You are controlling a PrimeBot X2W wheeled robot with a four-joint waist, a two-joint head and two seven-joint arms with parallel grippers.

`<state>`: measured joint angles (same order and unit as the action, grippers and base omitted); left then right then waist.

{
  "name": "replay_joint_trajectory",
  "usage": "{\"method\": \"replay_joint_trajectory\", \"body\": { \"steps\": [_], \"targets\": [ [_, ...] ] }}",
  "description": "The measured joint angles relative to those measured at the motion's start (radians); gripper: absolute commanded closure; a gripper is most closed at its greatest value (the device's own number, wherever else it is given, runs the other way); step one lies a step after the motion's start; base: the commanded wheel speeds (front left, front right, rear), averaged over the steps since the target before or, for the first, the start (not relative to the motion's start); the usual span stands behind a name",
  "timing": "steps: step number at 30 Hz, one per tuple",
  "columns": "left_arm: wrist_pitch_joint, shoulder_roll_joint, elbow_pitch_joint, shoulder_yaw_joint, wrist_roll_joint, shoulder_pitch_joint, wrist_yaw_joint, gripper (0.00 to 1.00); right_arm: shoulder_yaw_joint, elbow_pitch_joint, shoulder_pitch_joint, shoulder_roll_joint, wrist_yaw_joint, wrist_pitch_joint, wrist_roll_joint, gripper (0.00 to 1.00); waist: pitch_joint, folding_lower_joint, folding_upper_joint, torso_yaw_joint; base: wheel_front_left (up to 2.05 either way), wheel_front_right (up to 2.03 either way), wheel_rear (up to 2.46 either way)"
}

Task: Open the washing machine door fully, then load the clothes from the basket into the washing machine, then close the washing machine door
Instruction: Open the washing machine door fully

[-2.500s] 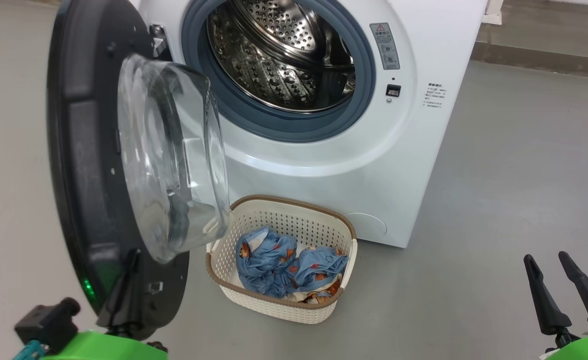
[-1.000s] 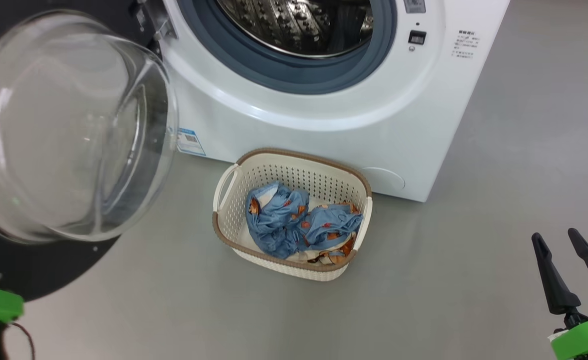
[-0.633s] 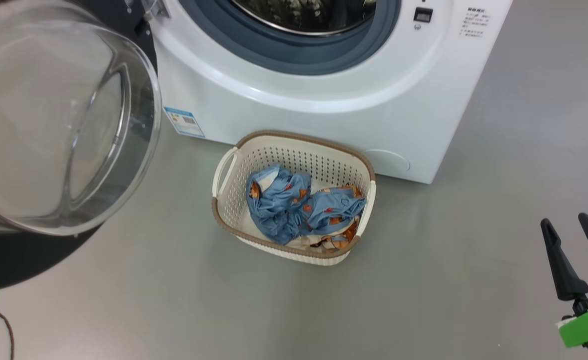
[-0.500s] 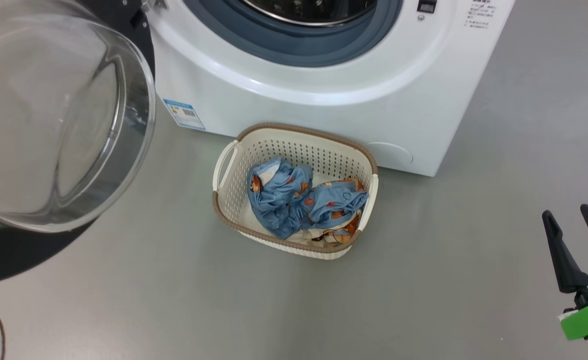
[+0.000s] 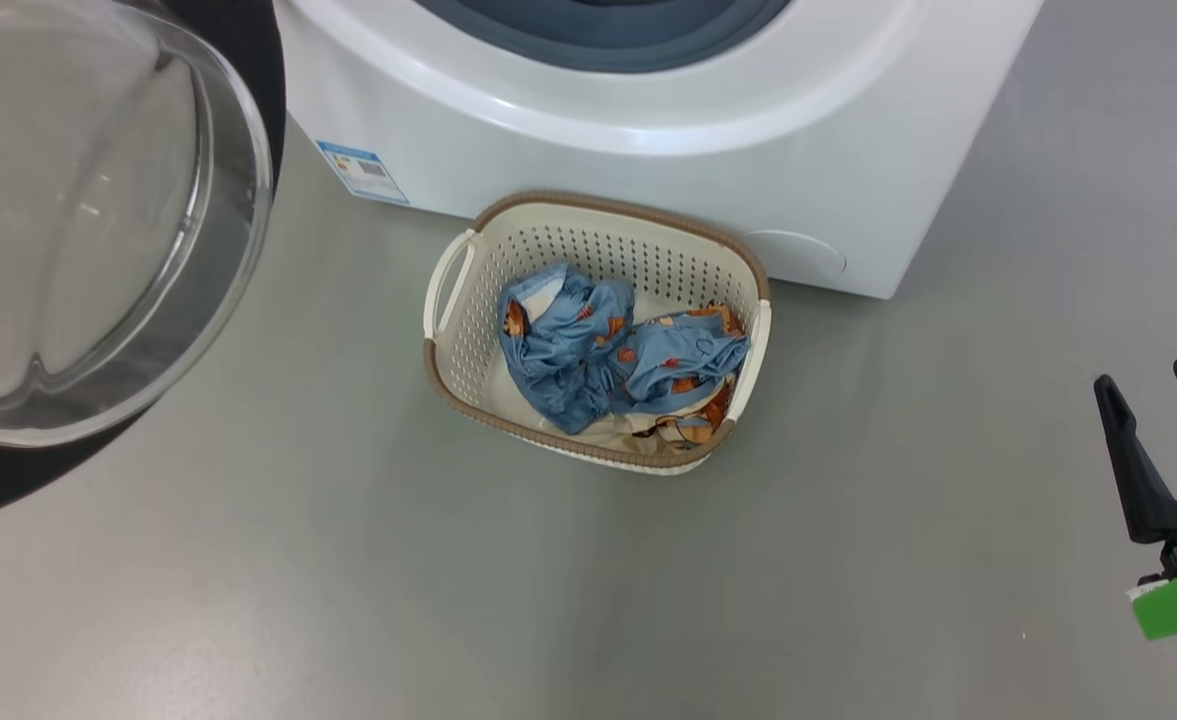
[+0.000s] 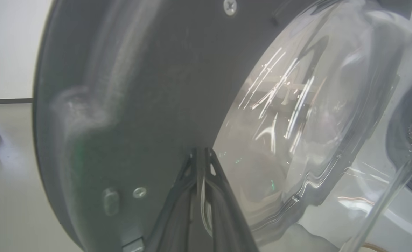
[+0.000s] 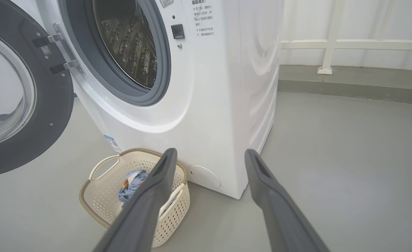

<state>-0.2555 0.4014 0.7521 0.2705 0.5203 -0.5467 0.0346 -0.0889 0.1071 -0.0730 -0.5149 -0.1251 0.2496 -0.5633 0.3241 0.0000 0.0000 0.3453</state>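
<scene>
Black door [image 6: 139,87] just ahead of left gripper [image 6: 201,154], which is pressed together. Right gripper [image 5: 1146,373] spread apart, empty; basket [image 5: 468,330] with clothes [image 5: 588,350] lies ahead to its left.

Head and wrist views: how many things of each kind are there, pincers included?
washing machine: 1
washing machine door: 1
basket: 1
clothes bundle: 1 (garments inside cannot be told apart)
pincers: 2, left pincer and right pincer
Total: 6
</scene>
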Motion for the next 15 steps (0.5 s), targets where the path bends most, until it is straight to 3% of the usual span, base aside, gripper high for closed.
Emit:
{"method": "replay_joint_trajectory", "body": {
  "steps": [15],
  "targets": [
    [0.0,-0.041,0.034,0.071,-0.079,-0.033,-0.021,1.0,-0.007,0.012,-0.027,-0.013,0.0,0.0,0.0,0.0,0.008,0.0,0.0,-0.01,0.0,0.0,0.0]
  ]
}}
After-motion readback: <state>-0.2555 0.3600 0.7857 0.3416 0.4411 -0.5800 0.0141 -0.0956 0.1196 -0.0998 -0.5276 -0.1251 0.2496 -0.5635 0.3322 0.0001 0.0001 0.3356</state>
